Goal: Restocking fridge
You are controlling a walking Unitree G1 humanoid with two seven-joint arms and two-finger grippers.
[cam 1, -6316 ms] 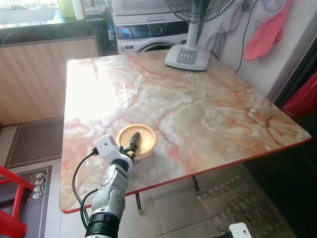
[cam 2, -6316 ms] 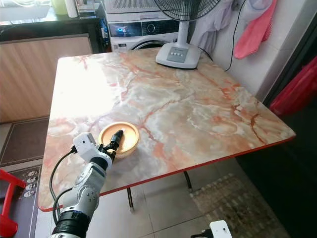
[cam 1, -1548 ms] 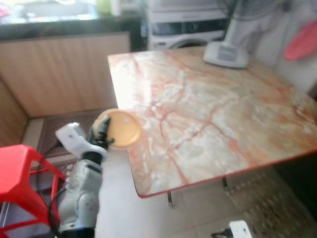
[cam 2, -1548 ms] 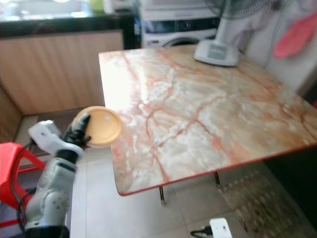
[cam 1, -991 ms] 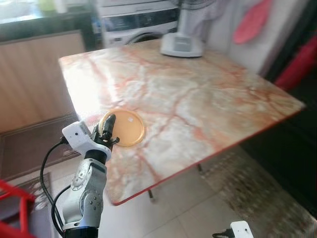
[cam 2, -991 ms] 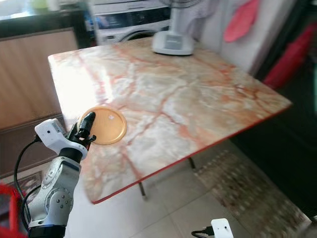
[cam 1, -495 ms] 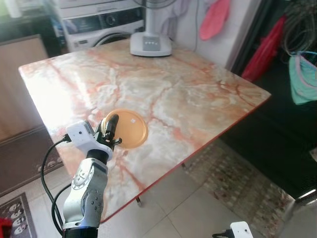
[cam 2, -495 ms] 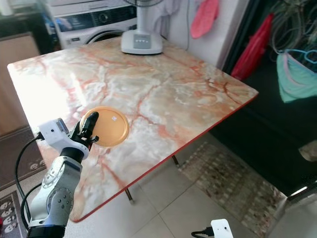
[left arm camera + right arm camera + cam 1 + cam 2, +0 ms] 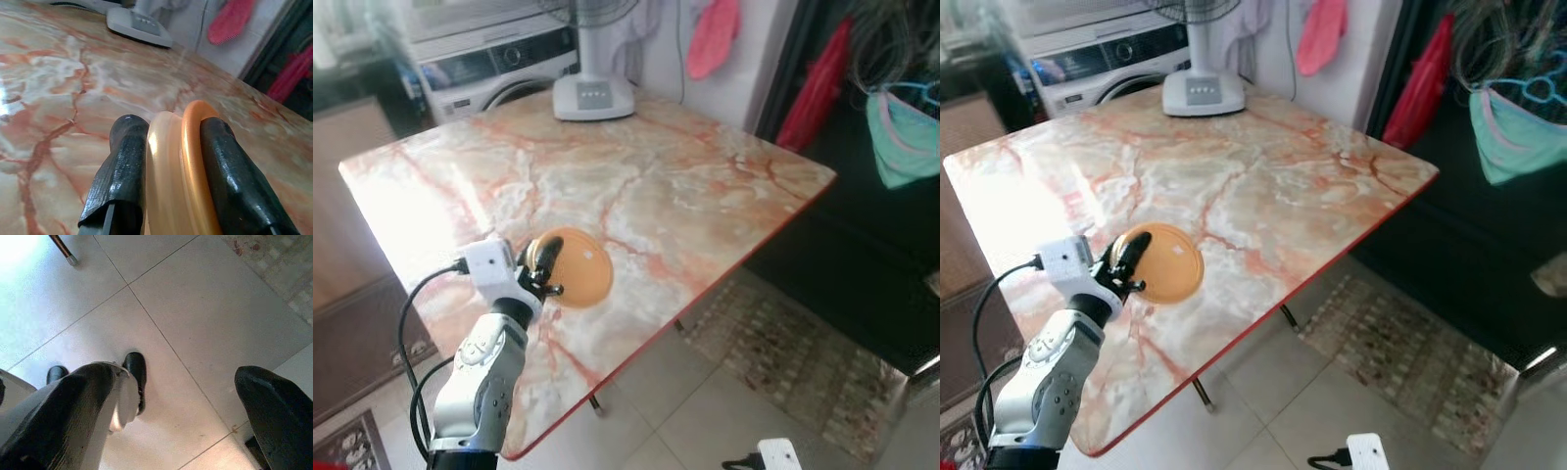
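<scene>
L end effector (image 9: 546,262) clamps bowl (image 9: 578,268) rim, held above bench (image 9: 705,186); R end effector (image 9: 181,396) wide, idle. Carry step, prob.; next: find fridge, keep bowl level.

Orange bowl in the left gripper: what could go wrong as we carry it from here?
The left gripper pinches only the rim of the orange bowl, so a jolt could twist it loose. The bowl sits tilted above the marble table, and a drop would likely strike the tabletop or tiled floor.

Fan (image 9: 594,88) on marble table's far edge: head cut off by top edge; washing machine (image 9: 499,64) display blurred, unreadable
</scene>
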